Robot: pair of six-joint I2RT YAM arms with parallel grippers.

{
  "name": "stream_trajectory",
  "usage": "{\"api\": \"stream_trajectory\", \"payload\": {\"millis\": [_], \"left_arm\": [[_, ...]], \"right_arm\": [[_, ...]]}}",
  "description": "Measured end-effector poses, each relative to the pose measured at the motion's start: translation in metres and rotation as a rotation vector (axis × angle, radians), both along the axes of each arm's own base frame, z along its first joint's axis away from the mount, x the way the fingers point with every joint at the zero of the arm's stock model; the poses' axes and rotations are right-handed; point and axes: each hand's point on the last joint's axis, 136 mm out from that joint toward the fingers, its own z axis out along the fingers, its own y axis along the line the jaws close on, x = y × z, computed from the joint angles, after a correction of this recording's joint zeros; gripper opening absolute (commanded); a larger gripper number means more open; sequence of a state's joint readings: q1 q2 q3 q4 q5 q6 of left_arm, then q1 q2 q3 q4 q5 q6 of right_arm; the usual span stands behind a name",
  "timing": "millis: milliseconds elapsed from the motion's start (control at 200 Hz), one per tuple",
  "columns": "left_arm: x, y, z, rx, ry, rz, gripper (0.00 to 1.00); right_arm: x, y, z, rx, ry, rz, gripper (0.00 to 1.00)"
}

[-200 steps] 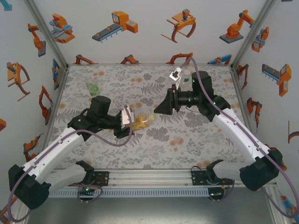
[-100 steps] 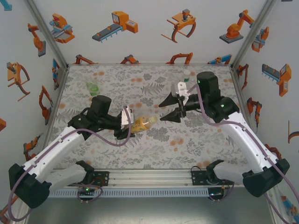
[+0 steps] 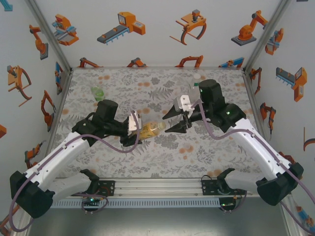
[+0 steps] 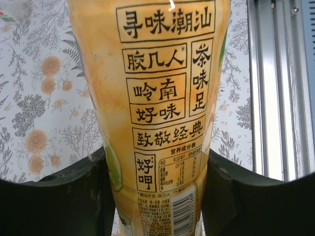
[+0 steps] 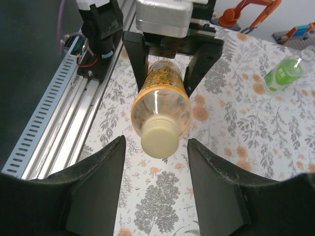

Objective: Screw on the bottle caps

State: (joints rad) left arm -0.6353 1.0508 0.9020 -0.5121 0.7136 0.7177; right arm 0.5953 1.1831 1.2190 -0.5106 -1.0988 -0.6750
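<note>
**Yellow cap point(image 5: 159, 138) now between R claw point(image 5: 156, 150) tips**

Seated on bottle point(image 3: 150, 129) neck, gap each side: jaws apart, narrowing. Swung in from far back w/in last sec. Bottle clamped level in L claw point(image 4: 157, 196), unmoved. Prob. next: pinch + twist.

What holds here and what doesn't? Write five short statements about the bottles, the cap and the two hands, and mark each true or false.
1. The left hand is shut on the amber-yellow labelled plastic bottle. True.
2. That bottle stands upright. False: it is held roughly on its side, neck toward the right hand.
3. The pale yellow round plastic cap sits on the amber bottle's neck. True.
4. The right hand's fingers clamp that cap. False: they stand on either side of it, with gaps.
5. The clear plastic bottle with green liquid rests on the flower-patterned table, away from both hands. True.
</note>
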Motion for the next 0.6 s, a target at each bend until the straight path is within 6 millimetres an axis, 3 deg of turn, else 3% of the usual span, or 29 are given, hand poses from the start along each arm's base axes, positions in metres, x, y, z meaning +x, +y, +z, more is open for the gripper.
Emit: {"api": "stream_trajectory", "payload": {"millis": [180, 601], "left_arm": [[0.002, 0.001, -0.001, 0.007, -0.005, 0.009, 0.0], [0.002, 0.001, -0.001, 0.009, -0.005, 0.01, 0.0]], "right_arm": [[0.0, 0.003, -0.01, -0.025, -0.005, -0.013, 0.44], [0.003, 0.007, -0.009, -0.029, -0.041, -0.032, 0.32]]}}
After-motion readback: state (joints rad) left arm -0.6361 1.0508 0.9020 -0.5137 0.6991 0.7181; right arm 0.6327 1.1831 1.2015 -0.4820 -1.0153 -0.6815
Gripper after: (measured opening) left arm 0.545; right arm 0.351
